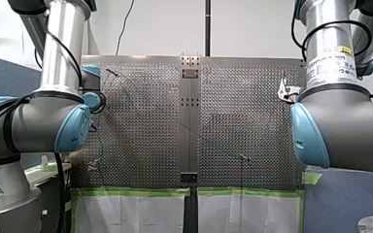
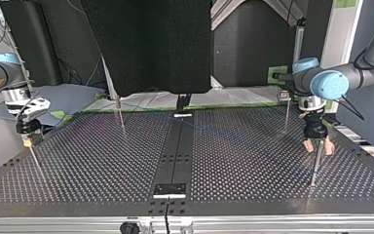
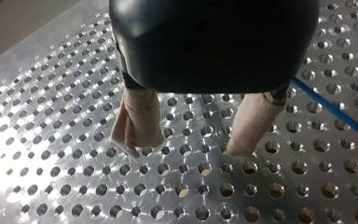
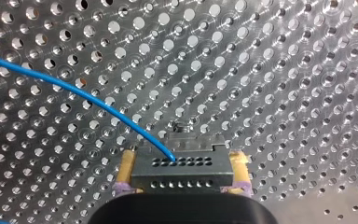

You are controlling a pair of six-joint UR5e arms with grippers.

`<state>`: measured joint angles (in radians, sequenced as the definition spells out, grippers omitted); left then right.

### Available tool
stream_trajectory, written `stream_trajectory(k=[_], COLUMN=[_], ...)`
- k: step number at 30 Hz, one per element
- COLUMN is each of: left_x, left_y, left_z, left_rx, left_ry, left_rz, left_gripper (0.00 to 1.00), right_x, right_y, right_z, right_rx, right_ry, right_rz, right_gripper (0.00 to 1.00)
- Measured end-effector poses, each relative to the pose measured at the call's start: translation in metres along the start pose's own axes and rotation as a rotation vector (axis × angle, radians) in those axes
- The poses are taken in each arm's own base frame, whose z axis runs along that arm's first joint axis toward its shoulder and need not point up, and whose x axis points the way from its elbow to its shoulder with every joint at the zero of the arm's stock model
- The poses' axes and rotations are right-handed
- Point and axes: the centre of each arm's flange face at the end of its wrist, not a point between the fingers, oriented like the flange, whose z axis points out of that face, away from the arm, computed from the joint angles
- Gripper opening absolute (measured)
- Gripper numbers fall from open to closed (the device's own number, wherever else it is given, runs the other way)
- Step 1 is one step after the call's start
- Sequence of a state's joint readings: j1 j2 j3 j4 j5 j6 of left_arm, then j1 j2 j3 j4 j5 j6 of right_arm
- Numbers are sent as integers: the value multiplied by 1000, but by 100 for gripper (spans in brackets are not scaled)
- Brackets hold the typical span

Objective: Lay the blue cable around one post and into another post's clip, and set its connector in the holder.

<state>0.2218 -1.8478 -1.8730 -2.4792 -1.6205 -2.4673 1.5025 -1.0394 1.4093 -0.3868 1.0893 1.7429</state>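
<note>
In the right wrist view my right gripper (image 4: 182,173) is shut on the grey connector (image 4: 182,169), its yellow pads (image 4: 127,168) on both sides. The blue cable (image 4: 74,91) leaves the connector's top and curves away over the perforated plate. A grey metal part (image 4: 193,140) shows just ahead of the connector. At the top view's left, my right gripper (image 2: 29,134) hangs over a thin post (image 2: 35,158). My left gripper (image 3: 186,144) stands open just above the plate, beige pads (image 3: 137,121) apart with nothing between them; the cable (image 3: 335,116) runs beside it. My left gripper (image 2: 317,145) sits behind another post (image 2: 314,168) in the top view.
Two more thin posts (image 2: 121,117) (image 2: 286,114) stand toward the top view's far side. A dark centre strip (image 2: 175,151) with a small bracket (image 2: 170,189) splits the perforated table (image 2: 102,165). A faint stretch of the cable (image 2: 224,134) crosses the middle.
</note>
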Motion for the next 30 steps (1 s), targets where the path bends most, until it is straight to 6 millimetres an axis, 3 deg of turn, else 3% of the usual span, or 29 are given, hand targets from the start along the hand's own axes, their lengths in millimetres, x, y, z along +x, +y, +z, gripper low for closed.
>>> stream_trajectory(k=[3,5,6,8,9,11,12,14,15,16,18,20,30], left_x=[0,0,0,0,0,0,0,0,0,0,0,0,0], left_y=[0,0,0,0,0,0,0,0,0,0,0,0,0], left_z=[0,0,0,0,0,0,0,0,0,0,0,0,0], left_rx=[0,0,0,-1,-1,0,0,0,0,-1,-1,-1,-1], left_ry=[0,0,0,0,0,0,0,0,0,0,0,0,1], left_rz=[1,1,1,1,1,1,1,1,1,1,1,1,6], left_gripper=[100,100,100,100,100,100,100,100,100,100,100,100,100], right_x=[0,0,0,0,0,0,0,-1,-1,-1,-1,-1,-1], right_y=[0,0,0,0,0,0,-1,-1,-2,-2,-3,-3,-4], right_z=[0,0,0,0,0,0,0,0,0,0,1,1,1], right_rx=[0,-1,-1,-2,-2,-1,0,1,2,2,4,5,1], right_ry=[0,0,0,0,-1,-1,-1,-2,-2,-2,-3,-2,-2], right_rz=[0,-1,-2,-3,-4,-5,-5,-5,-5,-4,-2,-1,0], right_gripper=[0,13,13,29,29,46,46,62,62,72,75,87,92])
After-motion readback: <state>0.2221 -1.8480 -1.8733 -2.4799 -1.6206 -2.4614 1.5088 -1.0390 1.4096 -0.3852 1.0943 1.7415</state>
